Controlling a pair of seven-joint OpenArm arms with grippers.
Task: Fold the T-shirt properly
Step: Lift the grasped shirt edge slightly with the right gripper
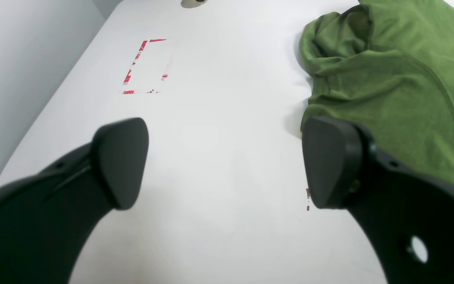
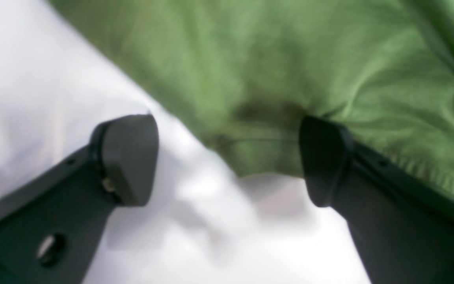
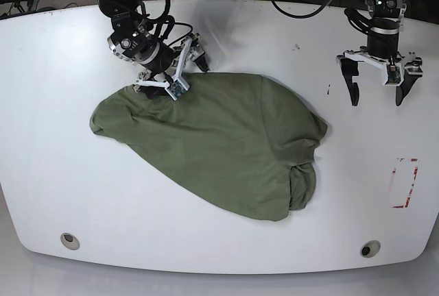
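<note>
The olive-green T-shirt (image 3: 219, 145) lies mostly flat, with some folds and bunching at its edges, across the middle of the white table (image 3: 55, 49). My right gripper (image 3: 167, 81) is down at the shirt's far left edge. It is open, and the hem (image 2: 258, 150) lies between its fingers (image 2: 128, 157) without being pinched. My left gripper (image 3: 377, 97) hangs open over bare table, well to the right of the shirt. In the left wrist view the left gripper (image 1: 225, 163) holds nothing, and a bunched part of the T-shirt (image 1: 388, 79) lies just beyond its right finger (image 1: 329, 161).
A red tape outline (image 3: 405, 183) marks the table near its right edge and is also seen as a red tape outline (image 1: 144, 65) ahead of the left gripper. Two round holes (image 3: 68, 241) (image 3: 370, 249) sit near the front edge. Cables (image 3: 302, 5) run along the back.
</note>
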